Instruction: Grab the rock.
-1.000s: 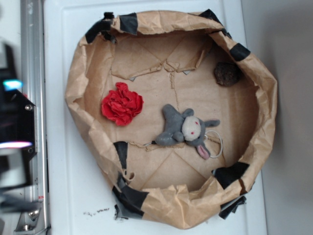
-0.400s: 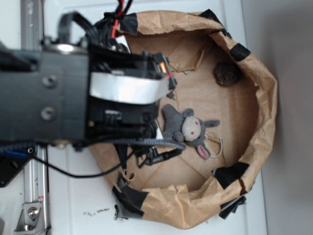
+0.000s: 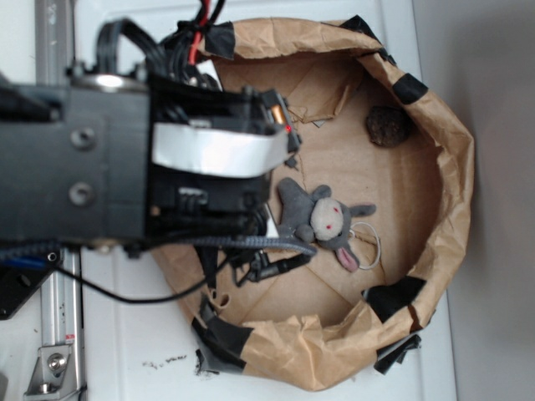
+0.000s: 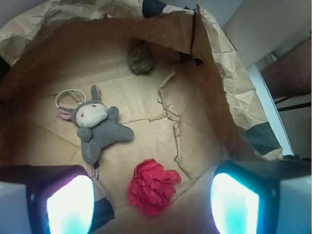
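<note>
The rock (image 3: pixel 388 125) is a small dark brown bumpy lump lying at the upper right inside the brown paper basin (image 3: pixel 456 167). In the wrist view the rock (image 4: pixel 140 59) sits at the far side near the paper wall. My gripper (image 4: pixel 152 207) is open and empty, its two glowing pads (image 4: pixel 70 207) wide apart, high above the red fabric flower (image 4: pixel 153 193). The rock is far ahead of the gripper. In the exterior view the arm (image 3: pixel 142 167) covers the basin's left part, and the fingers are hidden there.
A grey plush bunny (image 3: pixel 322 221) with pink ears lies mid-basin; it also shows in the wrist view (image 4: pixel 95 124). The crumpled paper walls (image 4: pixel 219 63) with black tape patches ring the floor. A metal rail (image 3: pixel 54 368) runs along the left of the white table.
One second ago the arm was off at the left edge; it has swung in over the basin's left side, hiding the red flower. Since 0.4 s ago nothing has visibly moved.
</note>
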